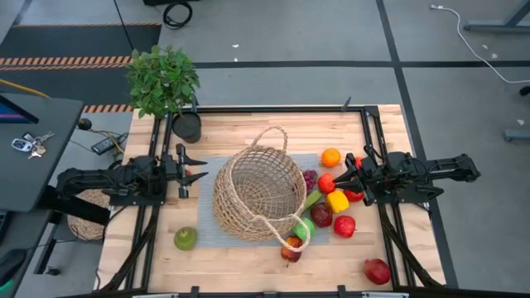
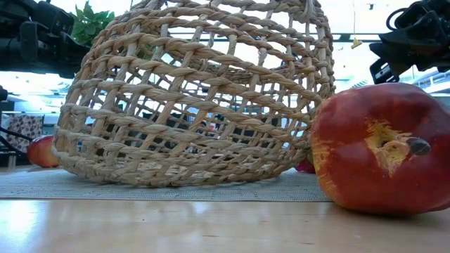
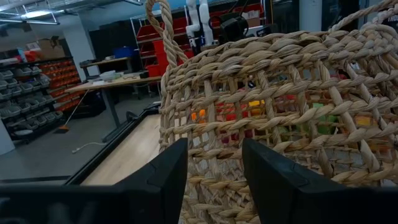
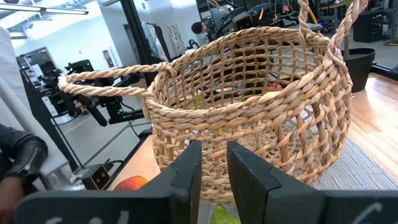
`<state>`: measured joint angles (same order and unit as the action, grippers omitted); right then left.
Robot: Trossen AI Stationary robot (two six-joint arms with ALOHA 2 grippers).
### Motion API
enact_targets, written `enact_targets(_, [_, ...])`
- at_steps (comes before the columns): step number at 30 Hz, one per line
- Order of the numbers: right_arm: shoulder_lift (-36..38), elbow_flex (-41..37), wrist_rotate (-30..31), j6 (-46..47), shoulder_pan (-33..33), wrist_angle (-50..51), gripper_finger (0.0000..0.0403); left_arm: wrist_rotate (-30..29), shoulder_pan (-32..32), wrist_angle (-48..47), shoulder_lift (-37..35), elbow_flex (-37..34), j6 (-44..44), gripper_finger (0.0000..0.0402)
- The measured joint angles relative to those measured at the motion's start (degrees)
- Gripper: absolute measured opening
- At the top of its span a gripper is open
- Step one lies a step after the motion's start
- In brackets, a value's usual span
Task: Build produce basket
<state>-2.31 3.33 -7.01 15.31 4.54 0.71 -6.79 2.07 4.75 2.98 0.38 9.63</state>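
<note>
The tan wicker basket [image 1: 257, 194] stands on a grey mat [image 1: 207, 236] at the table's middle, with one loop handle on its far side and one on its near side. Most of the produce lies right of it: an orange [image 1: 330, 156], grapes [image 1: 310, 180], a red fruit [image 1: 325, 184], a yellow pepper [image 1: 337, 200] and dark red apples. A red-yellow apple [image 2: 380, 151] sits near the front and a pomegranate [image 1: 377, 271] sits at the near right. A green apple [image 1: 185, 238] lies to the near left. My left gripper [image 1: 199, 169] hovers open just left of the basket. My right gripper [image 1: 341, 179] hovers open over the fruit, facing the basket [image 4: 249, 106].
A potted plant [image 1: 163, 79] in a black pot [image 1: 187, 127] stands at the far left corner. A reddish fruit [image 2: 42, 151] lies left of the basket, below my left arm. A smaller wicker object [image 1: 83, 219] sits off the table's left edge. A person's dark hand [image 4: 18, 155] shows beyond the table.
</note>
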Motion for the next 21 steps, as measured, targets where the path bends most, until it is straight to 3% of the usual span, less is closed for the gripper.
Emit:
enact_targets(8, [0.00,0.00,5.98,-0.99,-0.07,-5.01,0.0082,0.02,0.00,0.02,0.00,0.00,0.00,0.0160])
enact_targets(16, [0.00,0.00,8.10,-1.31,-0.07,-5.26,0.0082,0.02,-0.02,0.00,0.00,0.00,0.00,0.0160])
enact_targets(21, [-0.26,0.00,10.56,3.58,-0.07,-5.49,0.0082,0.01,-0.01,0.02,0.00,0.02,0.00,0.0160])
